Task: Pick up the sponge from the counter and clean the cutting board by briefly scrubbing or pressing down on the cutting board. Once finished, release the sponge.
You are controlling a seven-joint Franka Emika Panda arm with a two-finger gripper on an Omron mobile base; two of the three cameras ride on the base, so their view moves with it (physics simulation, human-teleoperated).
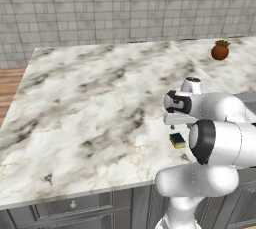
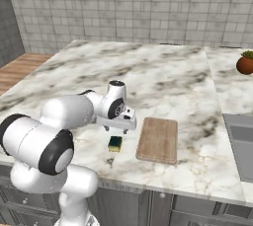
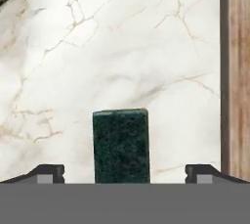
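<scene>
Right now your gripper [image 3: 125, 171] stands wide apart, with the two dark fingertips [image 3: 48, 173] rising at the lower left and lower right of the hand view, holding nothing. Between them you see the sponge [image 3: 121, 145], dark green top up, lying on the counter [image 3: 97, 47] at the lower middle of the frame, clear of both tips. Along the right edge of that same view runs a strip of the cutting board [image 3: 239, 71], apart from the sponge with white marble between them.

Looking at the right base view, you find the sponge [image 2: 115, 143] at the lower centre, flat on the marble just left of the cutting board [image 2: 158, 139], not touching it. Your gripper [image 2: 117, 127] hangs directly above the sponge, close over it. The counter [image 2: 163, 77] spreads across the middle of the frame, and a round reddish-brown pot [image 2: 245, 63] with a green plant sits at the far right edge, well apart from the board.

From the left base view, you can make out the sponge [image 1: 177, 140] at centre right, yellow base showing, just left of the white arm. The pot [image 1: 220, 50] sits at the upper right on the counter [image 1: 90, 103].
</scene>
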